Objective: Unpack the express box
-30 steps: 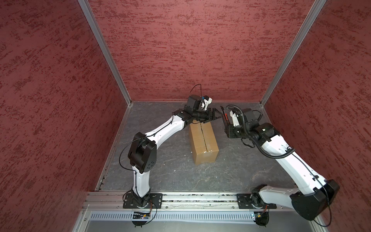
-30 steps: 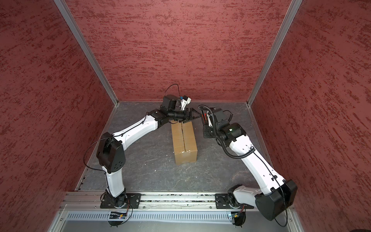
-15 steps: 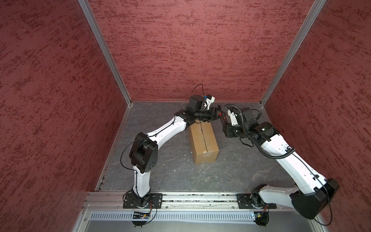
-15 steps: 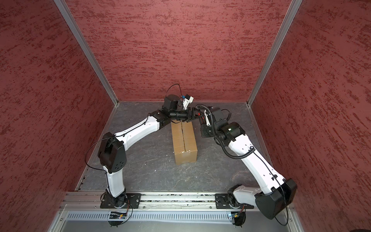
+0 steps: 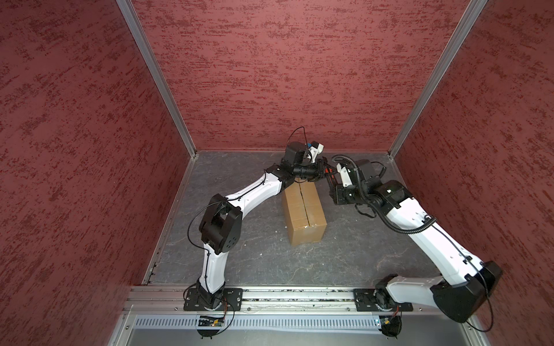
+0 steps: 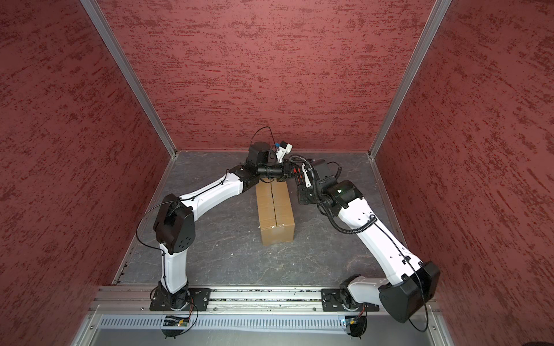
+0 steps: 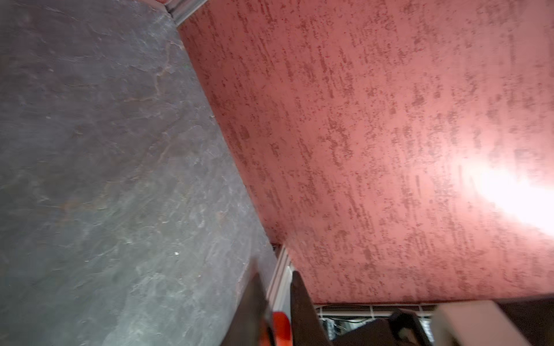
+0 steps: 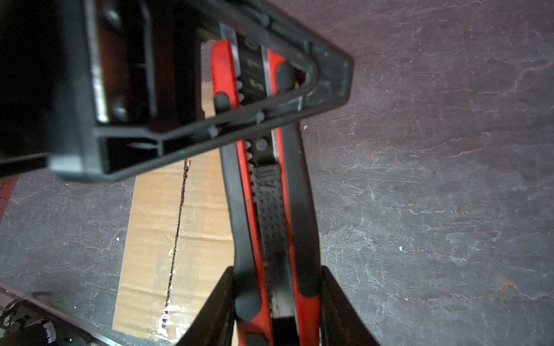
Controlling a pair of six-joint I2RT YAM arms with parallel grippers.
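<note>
We find the box (image 5: 304, 212) on the grey floor (image 5: 239, 254) midway between the two arms, flaps down, with a dark slit along its centre seam. Near its far end the right gripper (image 8: 277, 278) clamps the handle of a red-and-black knife (image 8: 269, 215). The left gripper (image 7: 275, 284) stands narrow, pinching the knife's other end.

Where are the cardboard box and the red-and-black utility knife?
express box (image 5: 294, 209): a top view, on the top flap left of the seam.
utility knife (image 8: 269, 215): right wrist view, on its black ribbed centre strip.
</note>
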